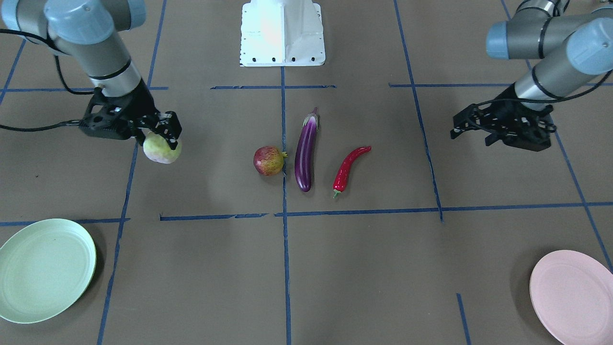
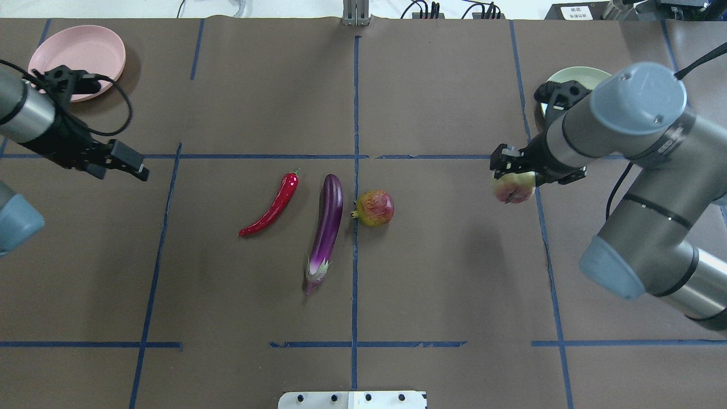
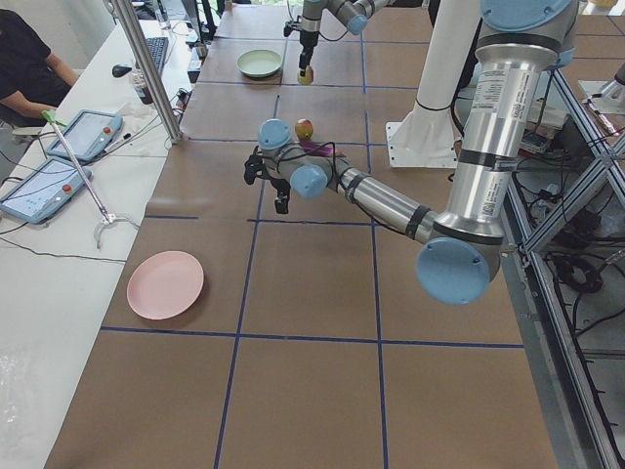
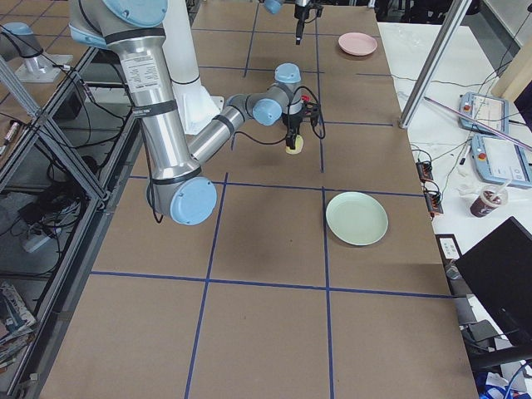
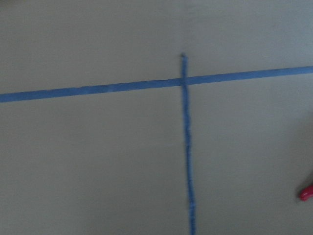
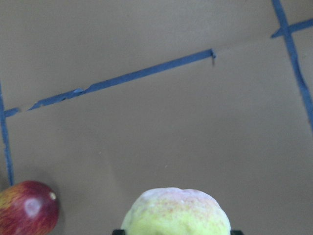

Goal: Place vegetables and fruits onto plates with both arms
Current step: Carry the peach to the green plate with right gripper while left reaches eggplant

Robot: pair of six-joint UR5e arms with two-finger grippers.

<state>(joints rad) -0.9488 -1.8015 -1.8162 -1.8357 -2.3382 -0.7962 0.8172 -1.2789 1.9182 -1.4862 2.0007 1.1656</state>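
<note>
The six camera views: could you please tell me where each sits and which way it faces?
Front-facing: across the table, looking down toward the white base; left arm and right arm show.
Overhead: high above the table, looking steeply down; both arms show.
Exterior left: table end by the near left arm, looking along it.
Exterior right: opposite end; right arm near.
Left wrist: down at blue tape; no robot parts.
Right wrist: down past the pale fruit in the right tool.
Shared: front-facing and overhead show the eggplant, mirrored.
</note>
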